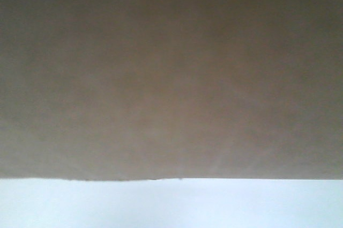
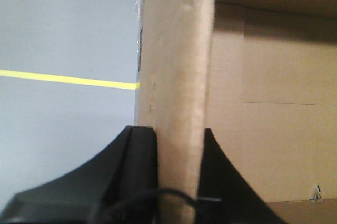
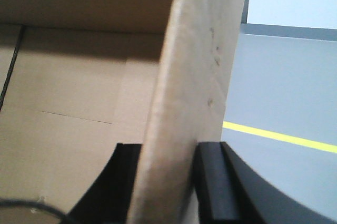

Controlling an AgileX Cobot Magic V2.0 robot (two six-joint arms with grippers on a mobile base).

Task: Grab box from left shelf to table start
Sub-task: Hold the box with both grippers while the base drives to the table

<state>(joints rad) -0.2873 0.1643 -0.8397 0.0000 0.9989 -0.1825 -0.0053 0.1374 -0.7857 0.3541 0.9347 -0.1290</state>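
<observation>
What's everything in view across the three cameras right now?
box: one, brown cardboard, fills most of the front view; a wall and the inside show in each wrist view.
strip: one, white, along the bottom of the front view, below the box's edge.
floor: grey, outside the box in both wrist views.
floor line: yellow, one stripe in each wrist view; cannot tell whether it is the same one.
left gripper: one, black, fingers on either side of a box wall, shut on it.
right gripper: one, black, likewise shut on a box wall.
</observation>
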